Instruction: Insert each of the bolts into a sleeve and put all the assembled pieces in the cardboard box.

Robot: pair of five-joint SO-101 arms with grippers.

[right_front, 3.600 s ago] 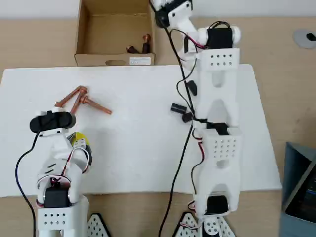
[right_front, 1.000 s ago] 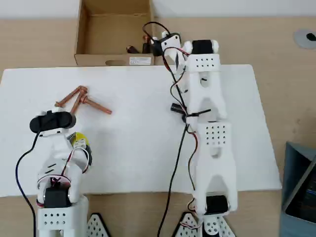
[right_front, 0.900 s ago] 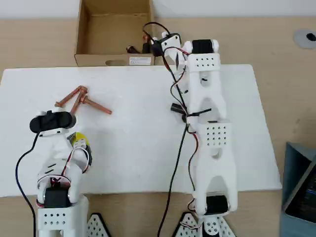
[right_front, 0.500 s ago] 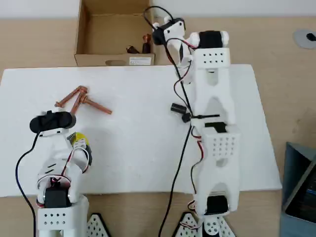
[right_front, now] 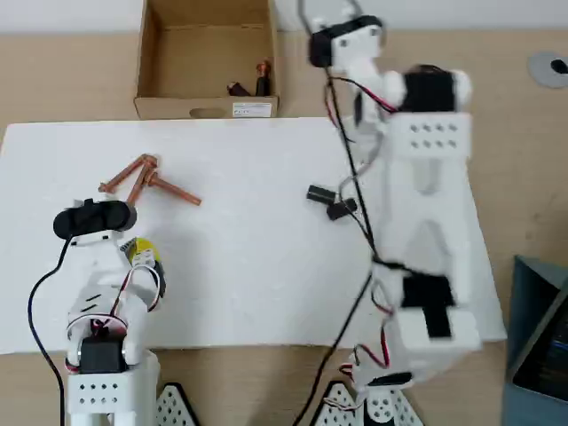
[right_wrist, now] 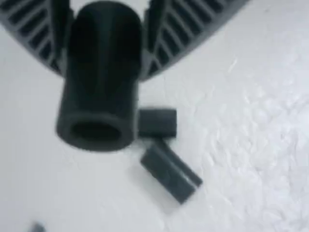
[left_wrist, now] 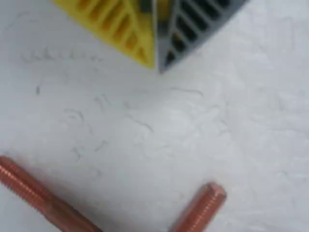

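**Sleeve** (right_wrist: 96,116): black, hollow. Clamped across its barrel in my right gripper (right_wrist: 102,75), with the open bore sticking out past my fingertips.

**Loose sleeves** (right_wrist: 169,169): two, touching each other, flat on the white mat (right_wrist: 260,145), nearer to me than the held one.

**Bolts** (right_front: 146,180): copper, three, fanned and bunched at one end, just ahead of my left gripper (left_wrist: 155,58). That gripper is closed tip to tip and holds nothing. Two of the bolts lie just past its tips.

**Cardboard box** (right_front: 142,62): beyond the bolts from my left gripper. Assembled pieces (right_front: 253,84) sit in one corner.

**Hazards, as I judge them:**
- The sleeve could swivel in my right jaws when a bolt pushes into the bore, because the grip is on a round barrel.
- Taking one bolt from the bunch may drag or scatter the other two.
- My left jaws have to open before they go down, or they will only shove the bolts.
- A low pass by my right gripper, or its cable (right_front: 342,133), could roll the loose sleeves away.
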